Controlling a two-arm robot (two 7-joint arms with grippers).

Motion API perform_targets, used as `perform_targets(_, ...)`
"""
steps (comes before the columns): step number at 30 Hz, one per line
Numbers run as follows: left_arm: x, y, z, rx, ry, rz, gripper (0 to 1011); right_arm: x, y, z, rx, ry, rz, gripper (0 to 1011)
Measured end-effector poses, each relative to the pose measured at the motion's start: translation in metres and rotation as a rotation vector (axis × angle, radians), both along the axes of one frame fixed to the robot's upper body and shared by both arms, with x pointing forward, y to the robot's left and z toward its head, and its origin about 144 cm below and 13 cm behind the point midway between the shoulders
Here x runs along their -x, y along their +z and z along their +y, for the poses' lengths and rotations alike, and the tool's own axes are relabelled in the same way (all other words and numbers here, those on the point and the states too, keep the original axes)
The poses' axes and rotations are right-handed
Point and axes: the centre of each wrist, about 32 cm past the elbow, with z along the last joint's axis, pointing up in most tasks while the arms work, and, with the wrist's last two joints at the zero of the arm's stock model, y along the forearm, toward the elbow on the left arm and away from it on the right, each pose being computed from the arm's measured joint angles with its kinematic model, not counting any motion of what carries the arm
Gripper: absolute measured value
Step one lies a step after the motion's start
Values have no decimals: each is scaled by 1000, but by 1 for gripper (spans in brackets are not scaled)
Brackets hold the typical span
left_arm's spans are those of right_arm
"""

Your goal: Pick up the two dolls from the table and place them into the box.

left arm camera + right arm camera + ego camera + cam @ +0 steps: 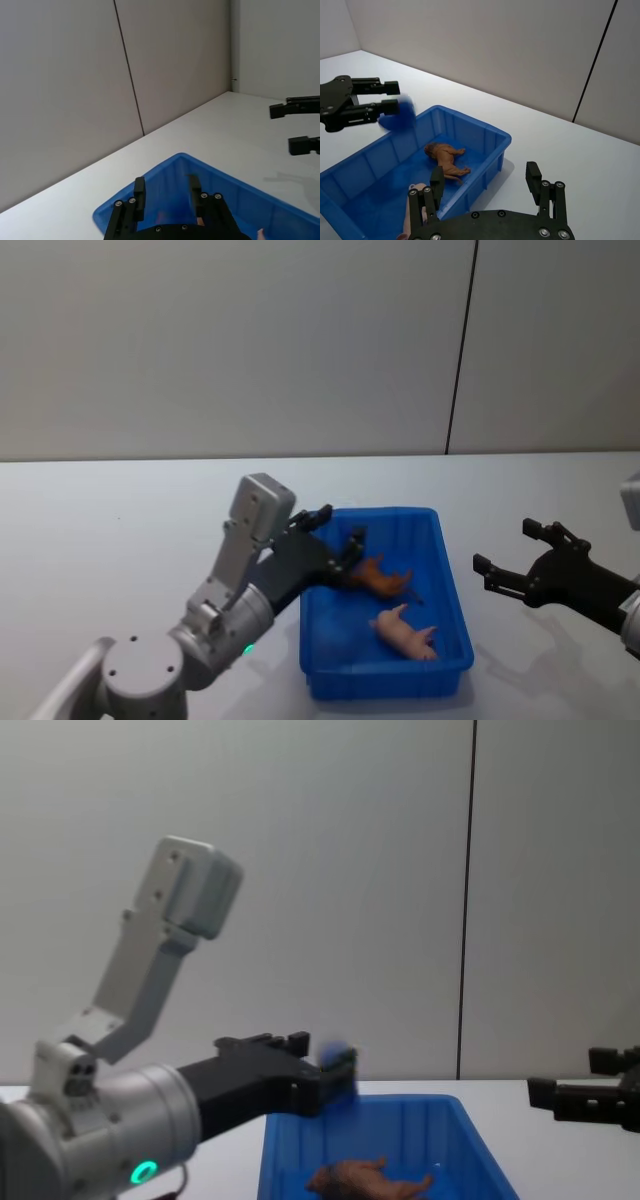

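Nearly done: brown doll (pixel 381 577) already lies in the box (pixel 452 600), next to a pink figure (pixel 405 631). My left gripper (pixel 390 106) hovers over the box's left rim, letting go of the blue doll (pixel 400 114). Right gripper (pixel 510 558) idles open, right of the box.

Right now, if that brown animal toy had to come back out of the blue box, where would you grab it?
Across its trunk, coming straight down. The brown figure lies on its side on the floor of the blue box, legs sticking out, so the trunk is the slimmest solid part, and the walls would likely block a sideways approach.
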Motion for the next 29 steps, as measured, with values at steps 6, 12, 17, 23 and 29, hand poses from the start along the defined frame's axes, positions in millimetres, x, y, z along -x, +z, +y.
perform_targets(6, -1, -1, -10, 8, -27, 4, 681, 0, 0, 0, 0, 0, 0, 1001)
perform_targets(12, -2, 0, -17, 21, -44, -9, 887, 0, 0, 0, 0, 0, 0, 1001)
perform_targets(17, -3, 2, -19, 35, -49, -38, 983, 0, 0, 0, 0, 0, 0, 1001)
perform_targets(23, -3, 6, -20, 50, -43, -75, 1000, 0, 0, 0, 0, 0, 0, 1001)
perform_targets(29, -3, 8, -20, 59, -37, -96, 1000, 0, 0, 0, 0, 0, 0, 1001)
